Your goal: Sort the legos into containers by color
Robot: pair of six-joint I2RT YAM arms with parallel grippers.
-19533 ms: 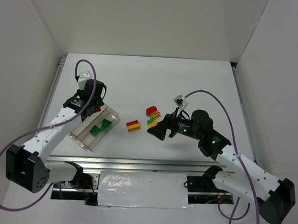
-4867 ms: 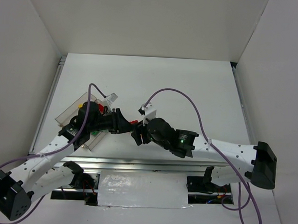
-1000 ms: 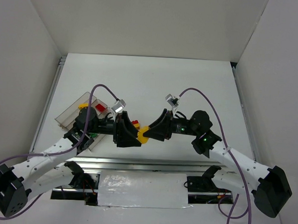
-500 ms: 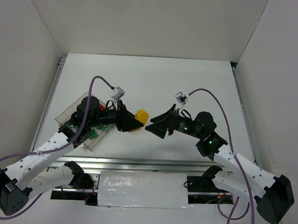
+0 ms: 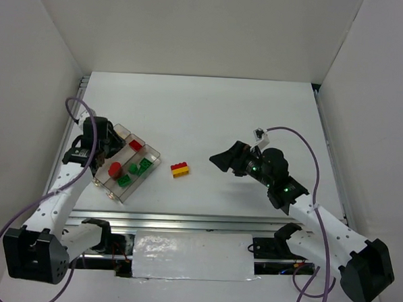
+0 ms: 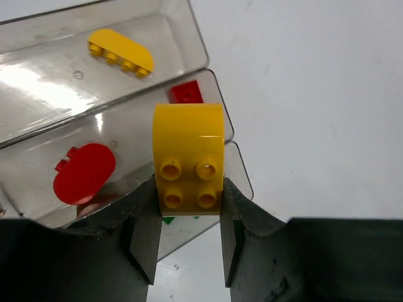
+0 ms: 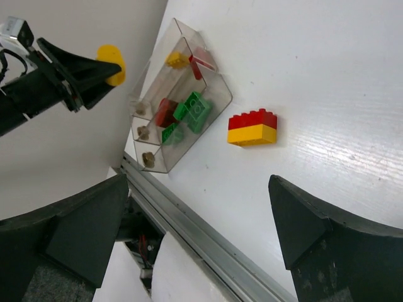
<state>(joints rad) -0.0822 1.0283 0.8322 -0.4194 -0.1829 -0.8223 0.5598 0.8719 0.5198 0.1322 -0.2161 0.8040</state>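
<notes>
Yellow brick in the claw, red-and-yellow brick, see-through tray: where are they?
yellow brick (image 6: 188,154), left wrist view, studded face.
red-and-yellow brick (image 7: 252,128), right wrist view, middle.
tray (image 7: 217,78), right wrist view, end wall.

A flat white matte worktop (image 5: 244,119) is lying across the middle of the scene. Plain white panel walls (image 5: 194,29) are standing along its far, left and right edges, closing it in. A silvery aluminium rail (image 5: 198,222) is running along the near edge, and thinner metal strips (image 5: 73,114) are lining the left and right edges. A crinkled, glossy whitish sheet (image 5: 192,255) is sitting just outside the middle of the near edge, past the rail.
</notes>
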